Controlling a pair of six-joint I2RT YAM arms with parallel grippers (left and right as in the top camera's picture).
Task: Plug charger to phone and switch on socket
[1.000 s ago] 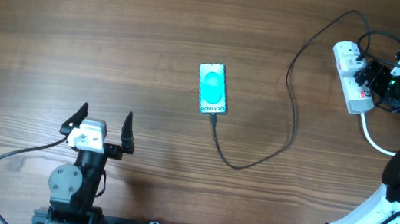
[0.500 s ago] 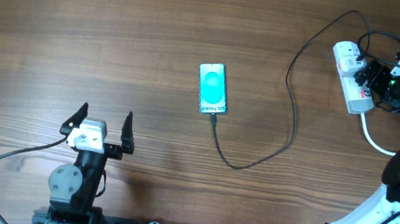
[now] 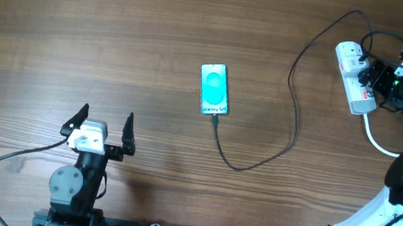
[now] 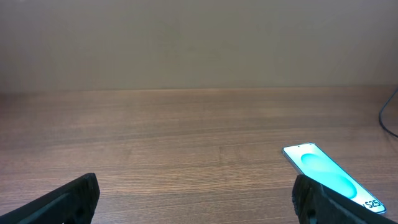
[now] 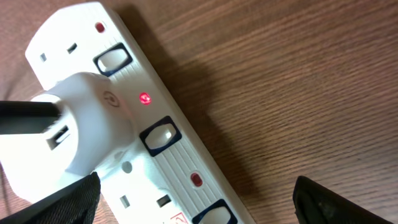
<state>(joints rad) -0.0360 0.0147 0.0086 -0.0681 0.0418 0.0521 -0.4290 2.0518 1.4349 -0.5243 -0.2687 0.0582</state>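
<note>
We judge the task close to finished, perhaps finished. The charger [image 3: 294,117] runs as a thin black cable from the socket [image 3: 352,86] at the far right of the desk [image 3: 80,27], down in a loop to the bottom edge of the phone [image 3: 215,90]. Its tip seems seated there, though the overhead view is too small for us to be sure. In the right wrist view the charger's white plug [image 5: 87,130] sits in the socket and 1 red lamp [image 5: 145,98] beside it glows, while the 2 other lamps look dim, so we take that outlet to be switched on. What may be left is only to check the phone end and pull back. The right end effector [image 5: 199,202] hangs spread wide just above the socket, gripping nothing. The left end effector [image 3: 104,120] is likewise spread and empty, near the front edge of the desk and well apart from the phone, which lies ahead of it and to its right
</note>
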